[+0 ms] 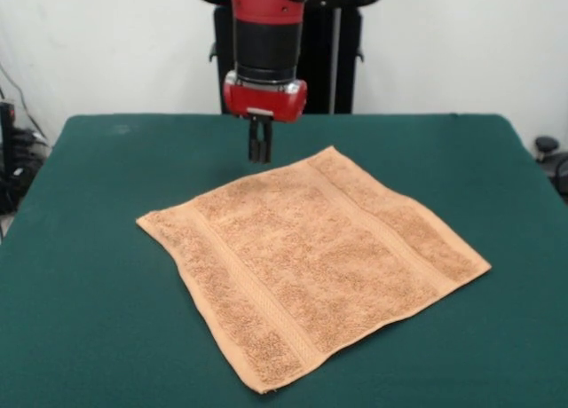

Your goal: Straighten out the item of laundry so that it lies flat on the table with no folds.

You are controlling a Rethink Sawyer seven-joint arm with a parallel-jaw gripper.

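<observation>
where the dark green table [80,248] fills most of the front view, an orange-tan terry towel [311,266] lies spread out on it, a little toward the near side and turned like a diamond, one corner pointing at the camera and one toward the robot. it looks flat, with no fold showing, and two woven border bands run across it near opposite edges. above the towel's far edge hangs the red and black arm [264,44], coming straight down from the top. its gripper [259,151] has two short dark fingers drawn close together with almost no gap, holding nothing, tips well above the table beside the towel's far edge. behind stands the black pedestal [342,62].
</observation>
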